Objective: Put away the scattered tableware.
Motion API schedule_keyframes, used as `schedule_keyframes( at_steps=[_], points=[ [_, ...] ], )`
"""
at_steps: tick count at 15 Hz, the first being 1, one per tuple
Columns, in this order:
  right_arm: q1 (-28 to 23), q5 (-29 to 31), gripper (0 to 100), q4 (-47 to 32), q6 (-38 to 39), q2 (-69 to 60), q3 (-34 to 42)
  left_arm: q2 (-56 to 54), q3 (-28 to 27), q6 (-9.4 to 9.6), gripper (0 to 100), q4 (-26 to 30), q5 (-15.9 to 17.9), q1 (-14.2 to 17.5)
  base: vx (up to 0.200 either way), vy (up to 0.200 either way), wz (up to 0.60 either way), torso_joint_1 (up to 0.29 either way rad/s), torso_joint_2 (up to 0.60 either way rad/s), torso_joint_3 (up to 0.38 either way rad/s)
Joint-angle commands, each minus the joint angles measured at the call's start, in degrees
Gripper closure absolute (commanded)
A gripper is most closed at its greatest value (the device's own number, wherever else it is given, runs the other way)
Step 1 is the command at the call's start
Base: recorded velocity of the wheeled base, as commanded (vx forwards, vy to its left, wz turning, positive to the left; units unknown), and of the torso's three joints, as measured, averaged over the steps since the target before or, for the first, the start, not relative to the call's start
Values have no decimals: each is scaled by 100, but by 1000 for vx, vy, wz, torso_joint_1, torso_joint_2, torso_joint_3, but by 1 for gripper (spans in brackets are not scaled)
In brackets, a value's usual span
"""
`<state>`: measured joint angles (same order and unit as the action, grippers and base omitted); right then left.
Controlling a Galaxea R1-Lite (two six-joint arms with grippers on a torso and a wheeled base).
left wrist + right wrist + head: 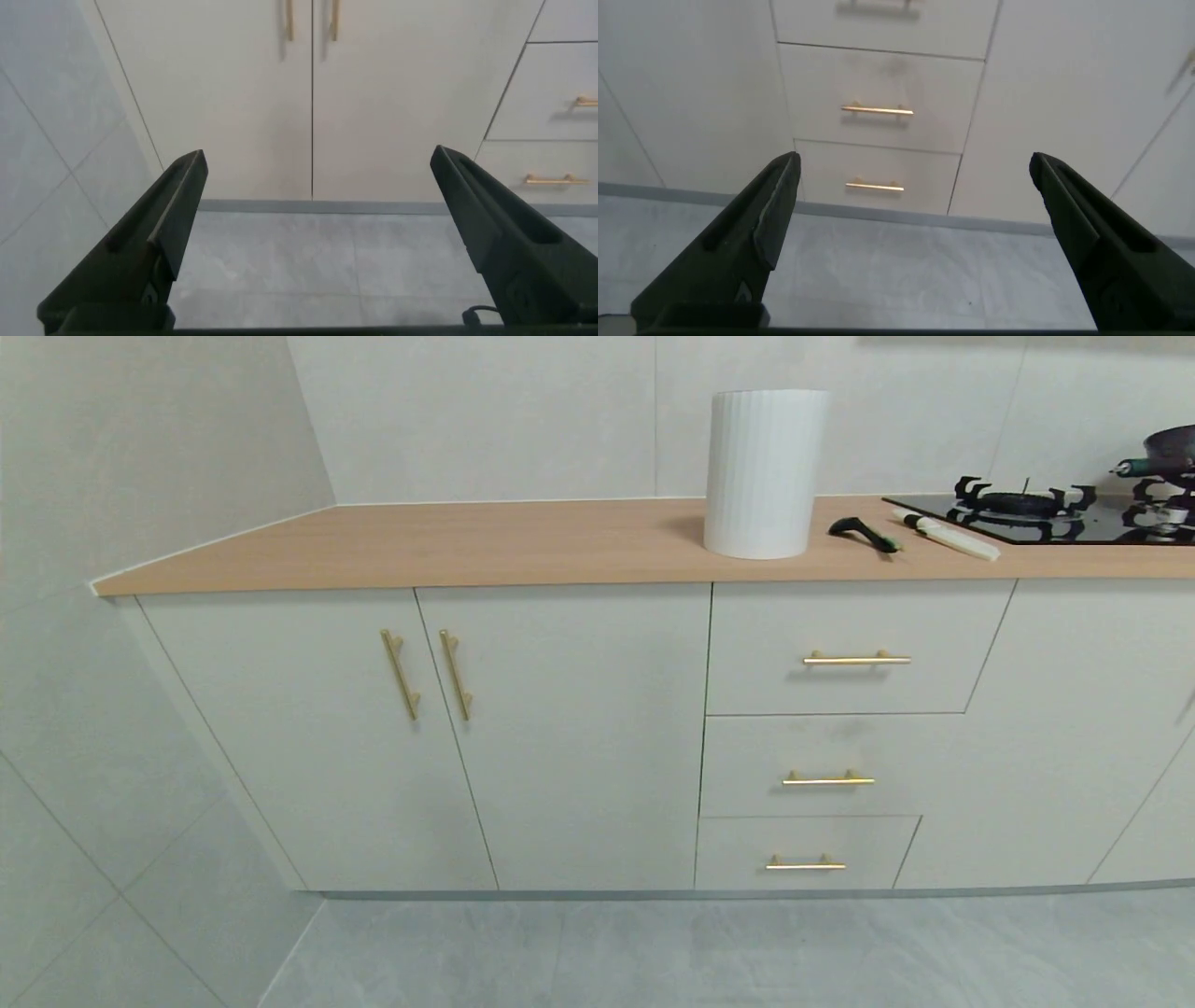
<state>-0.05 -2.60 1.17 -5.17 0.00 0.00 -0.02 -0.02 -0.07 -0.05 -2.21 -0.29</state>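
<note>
Left gripper & right gripper: jaws apart, empty, low, prob. pre-reach. Peeler lies just right of holder, prob. its home.

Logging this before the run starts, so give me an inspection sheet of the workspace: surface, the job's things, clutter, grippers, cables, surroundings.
surface: wooden countertop over pale cabinets.
job's things: black-handled utensil and white utensil lying loose on the countertop, between the upright white ribbed holder and the gas hob.
clutter: nothing seen.
grippers: left gripper and right gripper both open and empty, low in front of the cabinet fronts.
cables: nothing seen.
surroundings: pan on the hob at far right; cabinet doors and drawers shut; tiled floor.
</note>
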Motion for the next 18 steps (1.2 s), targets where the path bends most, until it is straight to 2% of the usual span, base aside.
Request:
schedule_keyframes(
  at_steps=[1,2,11,18],
  points=[
    [5,-4,0,-3,-2,9,0,2,2,-1,0,-4,1,3,0,0,0,0,0,0],
    [5,-4,0,-3,-2,18,0,2,2,-1,0,-4,1,-6,0,0,0,0,0,0],
    [5,5,0,-3,-2,9,0,2,2,-1,0,-4,1,3,200,0,0,3,1,4],
    [5,-13,0,6,-28,18,0,2,2,-10,0,-4,1,3,0,0,0,0,0,0]
  ],
)
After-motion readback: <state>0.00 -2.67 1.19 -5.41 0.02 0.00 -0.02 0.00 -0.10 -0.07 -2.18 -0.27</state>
